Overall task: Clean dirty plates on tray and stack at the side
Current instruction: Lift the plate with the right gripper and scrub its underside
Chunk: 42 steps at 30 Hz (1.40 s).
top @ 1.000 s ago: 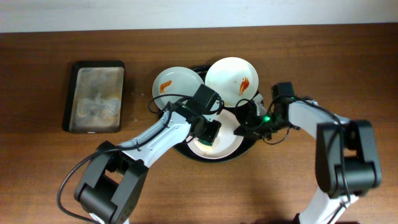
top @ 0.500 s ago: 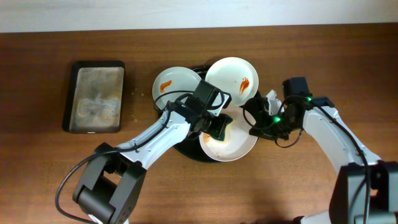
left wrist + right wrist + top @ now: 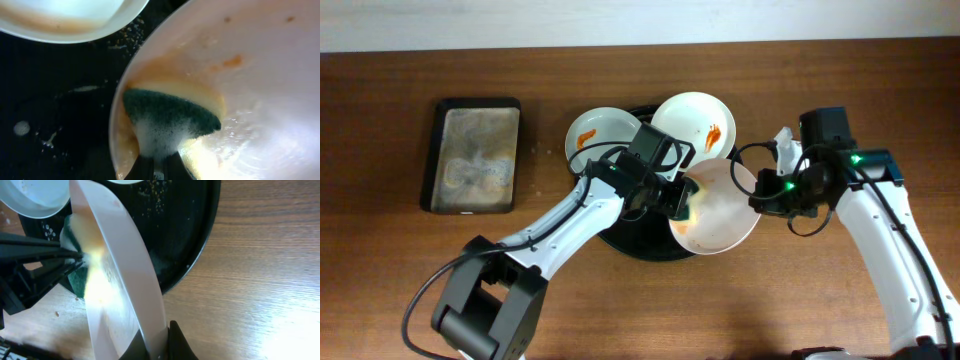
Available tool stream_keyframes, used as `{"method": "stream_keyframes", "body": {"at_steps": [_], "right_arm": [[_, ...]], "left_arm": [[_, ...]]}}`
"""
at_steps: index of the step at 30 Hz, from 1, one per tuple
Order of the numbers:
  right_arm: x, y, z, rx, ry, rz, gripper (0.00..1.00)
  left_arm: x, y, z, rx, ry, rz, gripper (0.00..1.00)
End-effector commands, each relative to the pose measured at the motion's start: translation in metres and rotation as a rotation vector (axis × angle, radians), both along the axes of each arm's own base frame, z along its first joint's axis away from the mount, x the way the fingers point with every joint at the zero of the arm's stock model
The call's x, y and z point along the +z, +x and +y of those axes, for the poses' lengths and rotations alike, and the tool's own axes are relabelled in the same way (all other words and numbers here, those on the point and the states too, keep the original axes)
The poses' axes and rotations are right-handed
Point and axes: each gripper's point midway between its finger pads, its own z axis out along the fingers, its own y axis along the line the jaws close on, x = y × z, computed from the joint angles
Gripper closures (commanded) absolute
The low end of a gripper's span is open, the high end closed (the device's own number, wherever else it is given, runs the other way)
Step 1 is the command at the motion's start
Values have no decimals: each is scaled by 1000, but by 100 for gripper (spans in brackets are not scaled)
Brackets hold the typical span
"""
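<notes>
Tray (image 3: 625,232): round, black, shallow, mid-table; crumbs and wet specks on its bare floor in both wrist views.
Held plate (image 3: 722,212): white, tipped up on edge over the tray's right side, inner face turned towards the left arm; thin orange film and a few orange flecks on that face, suds where the sponge presses; cannot tell whether its lower rim touches the tray.
Second plate (image 3: 603,135): lying at the tray's rear left, partly over the rim; orange-red smear inside.
Third plate (image 3: 692,122): lying at the tray's rear right, edge meeting the second plate's; orange-red smear near its right side.
Left gripper (image 3: 157,169): closed tight on the sponge (image 3: 170,117), green scouring face towards the camera, yellow side and foam pressed against the held plate's inner face near the rim.
Right gripper (image 3: 159,345): pinching the held plate's right rim, one finger on each face, holding it tilted.
Small tray (image 3: 475,155): rectangular, black, well to the left on the table (image 3: 410,280); cloudy grey, soapy-looking film inside.
</notes>
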Motion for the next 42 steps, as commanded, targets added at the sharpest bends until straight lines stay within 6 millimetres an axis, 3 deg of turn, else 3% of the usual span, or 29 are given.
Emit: {"method": "stream_keyframes", "body": {"at_steps": [1, 8, 18, 22, 28, 31, 34, 37, 42], "right_arm": [[44, 9, 6, 18, 37, -127, 96], [36, 6, -15, -19, -88, -104, 96], [33, 6, -27, -42, -152, -98, 96], [33, 6, -27, -42, -154, -98, 96], [26, 9, -29, -43, -261, -91, 96], [22, 11, -25, -27, -351, -99, 96], [21, 17, -15, 4, -445, -143, 96], [26, 27, -14, 10, -598, -217, 96], [43, 39, -12, 18, -755, -333, 96]], "left_arm": [[-22, 3, 26, 84, 138, 6, 100], [-25, 11, 44, 157, 218, -11, 100], [5, 30, 73, 231, 253, -70, 100], [13, 24, 61, 183, 186, -54, 100], [56, 16, 22, 75, -54, -64, 100], [62, 17, 21, 71, -72, -80, 100], [54, 23, 37, 121, -1, -87, 100], [44, 35, 68, 200, 113, -112, 100], [39, 41, 88, 231, 179, -124, 100]]}}
